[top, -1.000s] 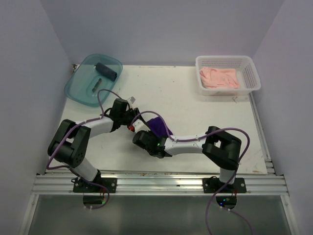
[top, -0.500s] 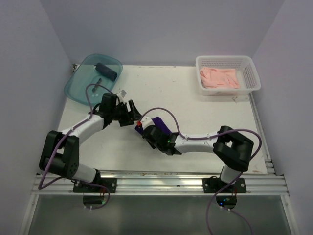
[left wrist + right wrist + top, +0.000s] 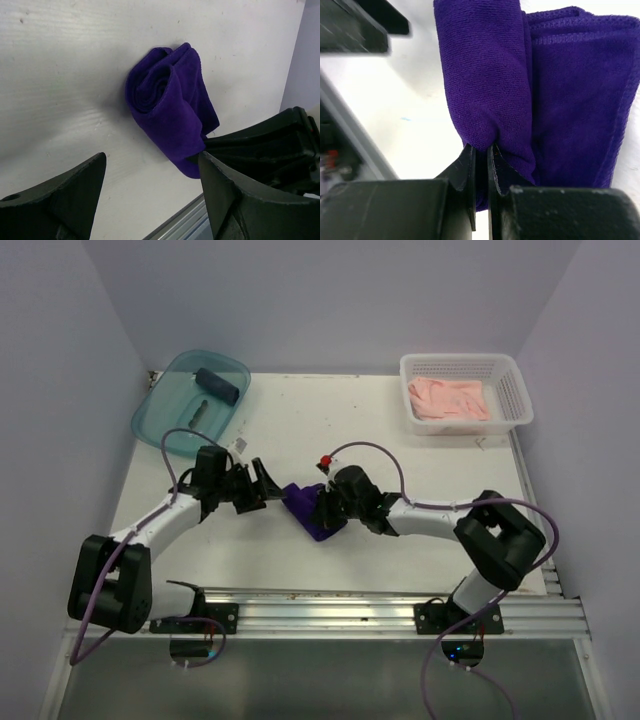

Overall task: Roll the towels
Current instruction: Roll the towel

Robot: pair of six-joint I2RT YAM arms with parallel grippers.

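The purple towel (image 3: 306, 512) lies near the middle of the tabletop (image 3: 410, 465), loosely rolled: the left wrist view shows a spiral of layers at its open end (image 3: 152, 92), with an outer flap slack and not wound tight. One edge of it is pinched in the right gripper (image 3: 481, 149). The dark slate-blue towel (image 3: 221, 386) is a short, tight cylinder lying in the teal tub (image 3: 160, 415) at far left. The pale pink towel (image 3: 450, 400) lies crumpled and unrolled in the white basket (image 3: 512, 380) at far right.
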